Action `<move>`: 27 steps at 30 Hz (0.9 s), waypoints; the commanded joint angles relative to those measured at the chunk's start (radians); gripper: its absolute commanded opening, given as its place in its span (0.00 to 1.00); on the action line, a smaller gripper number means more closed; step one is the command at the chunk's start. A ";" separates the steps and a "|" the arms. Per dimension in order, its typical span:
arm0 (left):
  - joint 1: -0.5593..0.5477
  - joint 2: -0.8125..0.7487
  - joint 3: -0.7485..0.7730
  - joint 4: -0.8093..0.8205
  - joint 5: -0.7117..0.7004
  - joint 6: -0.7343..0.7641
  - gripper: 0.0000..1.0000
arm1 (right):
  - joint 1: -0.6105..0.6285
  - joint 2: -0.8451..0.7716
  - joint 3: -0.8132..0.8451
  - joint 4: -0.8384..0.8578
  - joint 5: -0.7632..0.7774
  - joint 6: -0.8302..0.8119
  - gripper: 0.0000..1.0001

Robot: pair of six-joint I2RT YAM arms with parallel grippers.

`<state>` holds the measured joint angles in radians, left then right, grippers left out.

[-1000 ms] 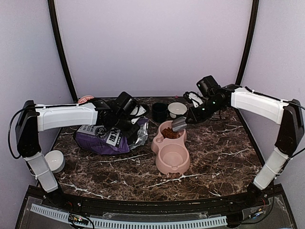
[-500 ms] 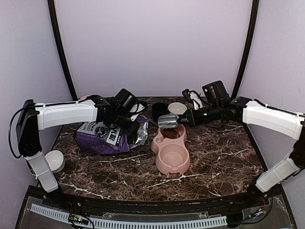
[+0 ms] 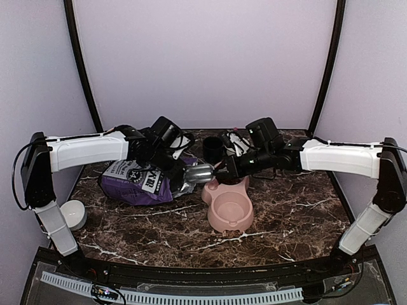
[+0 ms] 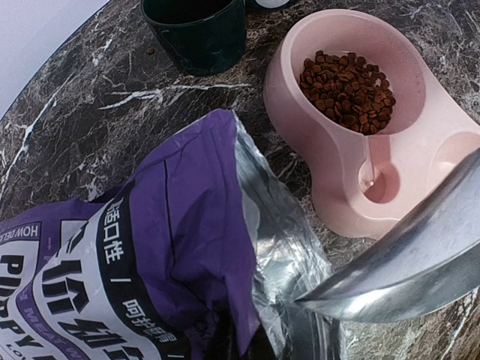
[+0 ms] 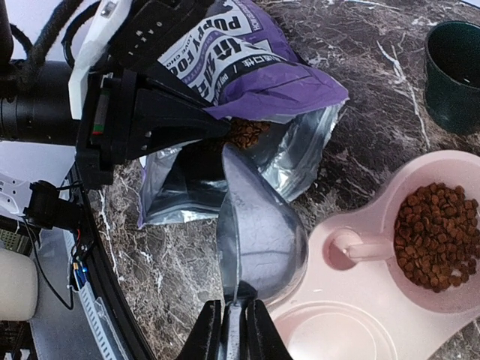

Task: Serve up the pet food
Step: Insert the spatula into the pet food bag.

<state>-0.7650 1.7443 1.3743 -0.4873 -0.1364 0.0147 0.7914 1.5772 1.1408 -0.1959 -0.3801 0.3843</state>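
Reddish-brown kibble pellets [image 4: 346, 90] heaped in one compartment of a pink plastic double bowl [image 4: 298, 120], apart from both grippers, right gripper [image 5: 229, 330] closed tight on the handle of a silver metal scoop [image 5: 259, 225], scoop mouth at the open purple-and-grey printed bag [image 4: 150, 255], left gripper [image 5: 214, 129] clamping its upper lip

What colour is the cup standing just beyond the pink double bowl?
The cup is dark green, seen best in the left wrist view.

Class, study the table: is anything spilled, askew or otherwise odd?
One brown speck, probably a stray kibble, lies on the table beside the dark green cup. The purple bag lies on its side, mouth open toward the metal scoop, which suits scooping. Nothing else stands out.
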 commanded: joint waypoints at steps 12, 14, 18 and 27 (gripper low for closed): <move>0.041 -0.064 0.049 0.016 0.056 -0.057 0.00 | 0.018 0.156 0.132 0.162 -0.037 0.027 0.00; 0.047 -0.067 0.053 0.015 0.062 -0.060 0.00 | 0.017 0.176 0.146 0.169 -0.039 0.027 0.00; 0.057 -0.073 0.058 0.016 0.069 -0.064 0.00 | 0.017 0.221 0.186 0.170 -0.040 0.017 0.00; 0.062 -0.074 0.078 0.005 0.054 -0.074 0.00 | 0.018 0.337 0.294 0.173 -0.033 -0.012 0.00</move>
<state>-0.7132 1.7294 1.4101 -0.4889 -0.0685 -0.0414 0.7998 1.8790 1.3746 -0.0849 -0.4088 0.3943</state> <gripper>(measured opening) 0.008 0.105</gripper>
